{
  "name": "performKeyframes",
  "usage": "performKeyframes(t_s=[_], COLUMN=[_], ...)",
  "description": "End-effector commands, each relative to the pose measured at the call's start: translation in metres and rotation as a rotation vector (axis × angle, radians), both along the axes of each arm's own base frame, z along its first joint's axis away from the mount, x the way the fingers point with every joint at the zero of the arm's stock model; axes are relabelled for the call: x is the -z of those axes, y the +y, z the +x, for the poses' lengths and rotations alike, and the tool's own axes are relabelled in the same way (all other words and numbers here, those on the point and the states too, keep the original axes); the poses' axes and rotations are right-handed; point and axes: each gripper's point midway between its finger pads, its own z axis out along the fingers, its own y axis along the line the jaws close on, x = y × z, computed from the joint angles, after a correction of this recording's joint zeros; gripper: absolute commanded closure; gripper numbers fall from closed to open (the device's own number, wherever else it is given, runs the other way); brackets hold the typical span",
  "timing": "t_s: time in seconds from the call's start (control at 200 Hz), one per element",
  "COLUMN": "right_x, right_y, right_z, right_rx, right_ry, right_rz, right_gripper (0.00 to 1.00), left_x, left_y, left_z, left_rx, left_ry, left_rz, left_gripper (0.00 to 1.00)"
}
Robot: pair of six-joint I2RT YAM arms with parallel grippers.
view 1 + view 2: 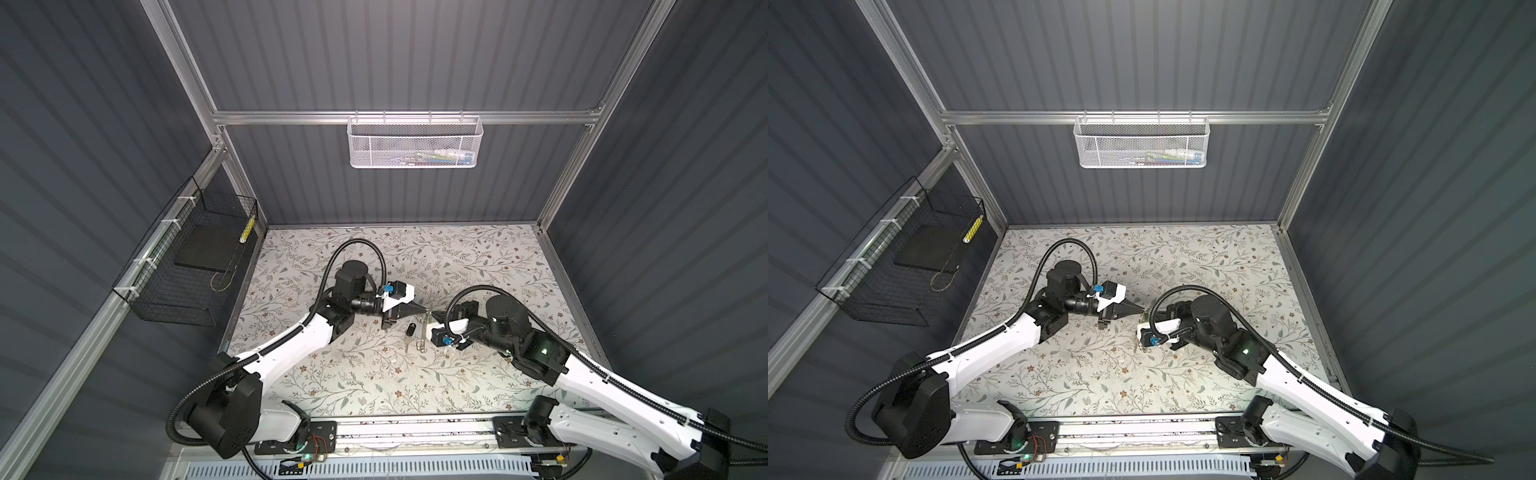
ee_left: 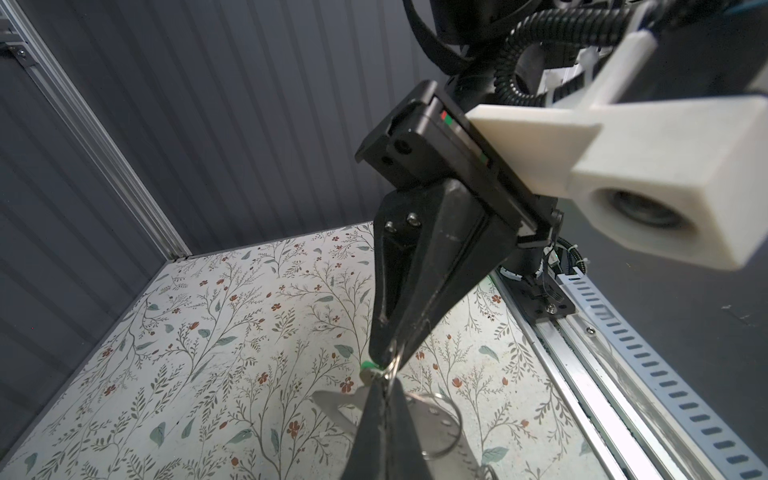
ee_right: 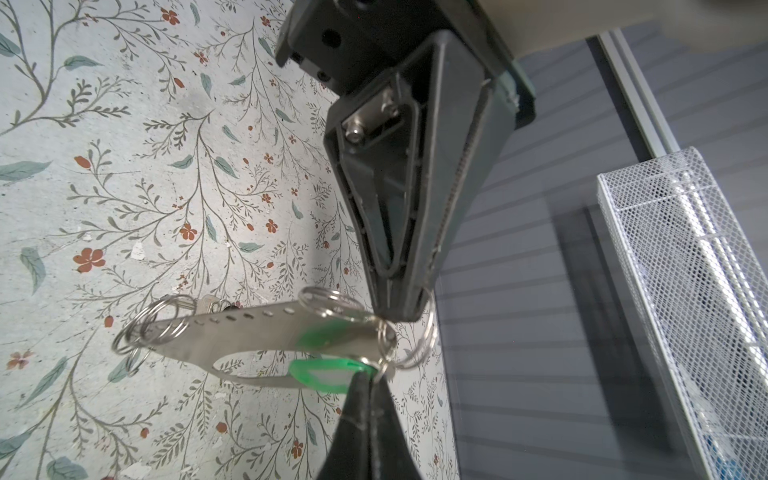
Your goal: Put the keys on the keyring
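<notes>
Right wrist view is showing the left tool (image 3: 400, 313) pinching shut on one end of the keyring (image 3: 249, 332) above the counter (image 3: 104, 187), while the right tool (image 3: 366, 377) is clamping the green tag (image 3: 322, 376) beside it.

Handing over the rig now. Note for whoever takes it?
Left gripper: shut on the end of the flat grey metal keyring plate with oval cutout, raised at that end.
Right gripper: shut on the green plastic tag, at its small ring by the same end.
Silver key with black fob: on the floral table beside the plate; attachment unclear.
Done: nothing confirmed threaded. To do: tag, then key.
</notes>
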Motion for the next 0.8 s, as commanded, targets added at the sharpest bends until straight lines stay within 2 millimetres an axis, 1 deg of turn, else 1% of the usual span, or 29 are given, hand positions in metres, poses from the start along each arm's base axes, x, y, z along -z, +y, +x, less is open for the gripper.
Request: performKeyframes(t_s=[0.0, 0.16, 0.22, 0.39, 0.555, 0.68, 0.795], right_x=[0.009, 0.003, 0.003, 0.01, 0.006, -0.001, -0.013], right_y=[0.007, 0.016, 0.016, -0.001, -0.019, -0.022, -0.018], right_z=[-0.001, 0.003, 0.003, 0.004, -0.001, -0.008, -0.013], right_rx=[-0.012, 0.0, 0.009, 0.093, 0.144, 0.129, 0.09], right_ry=[0.013, 0.016, 0.026, 0.066, 0.171, 0.252, 0.316], right_rz=[-0.003, 0.063, 0.084, 0.105, 0.205, 0.285, 0.347], right_gripper=[1.0, 1.0, 0.99, 0.9, 0.8, 0.75, 0.74], left_x=[-0.01, -0.007, -0.005, -0.007, -0.009, -0.009, -0.012], left_y=[-0.002, -0.002, -0.001, 0.003, 0.005, 0.005, 0.005], left_z=[0.003, 0.003, 0.001, 0.0, -0.001, 0.0, -0.001], left_rx=[-0.002, -0.007, -0.004, -0.011, -0.002, 0.006, 0.014], left_ry=[0.002, 0.018, 0.02, -0.003, -0.014, -0.014, -0.02], left_rz=[-0.06, -0.068, -0.068, -0.07, -0.077, -0.079, -0.083], left_gripper=[1.0, 1.0, 1.0, 1.0, 1.0, 1.0, 1.0])
